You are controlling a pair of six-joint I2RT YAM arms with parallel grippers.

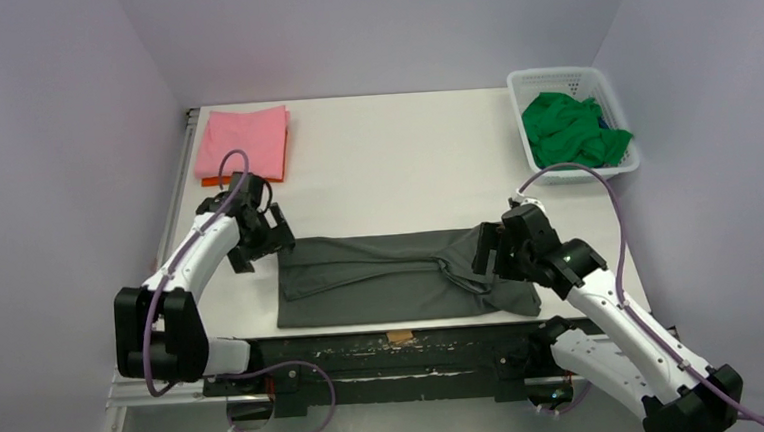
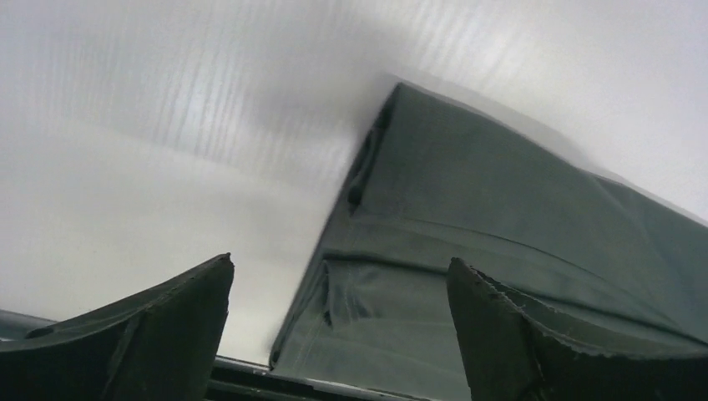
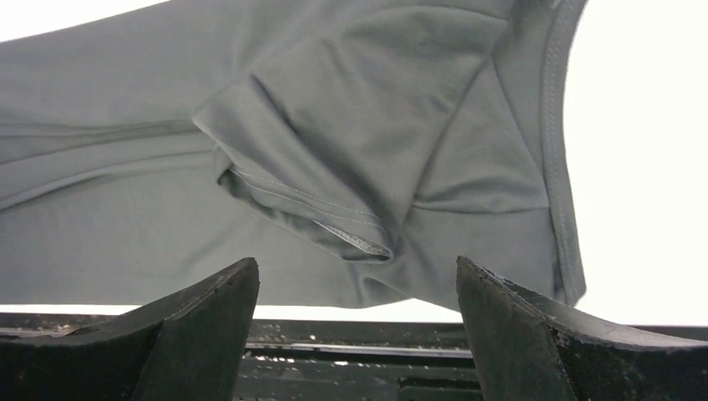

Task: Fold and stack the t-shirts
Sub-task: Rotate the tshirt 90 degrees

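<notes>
Both arms reached inward, the left gripper point(image 1: 277, 242) and right gripper point(image 1: 484, 254) gaping wide and empty at opposite ends of the dark charcoal-grey cloth t-shirt point(image 1: 382, 278). It lay folded lengthwise near the front edge of the white table point(image 1: 406, 174). The left wrist view was blurred.

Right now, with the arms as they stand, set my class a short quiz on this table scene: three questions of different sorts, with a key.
1. True or false: the grey shirt lies folded lengthwise along the near edge of the table.
2. Fill the gap: the left gripper and the right gripper both stand ___, one at each end of the grey shirt.
3. What lies in the basket? A the grey shirt; B the green shirt; C nothing.

Key: 1 true; 2 open; 3 B.
</notes>
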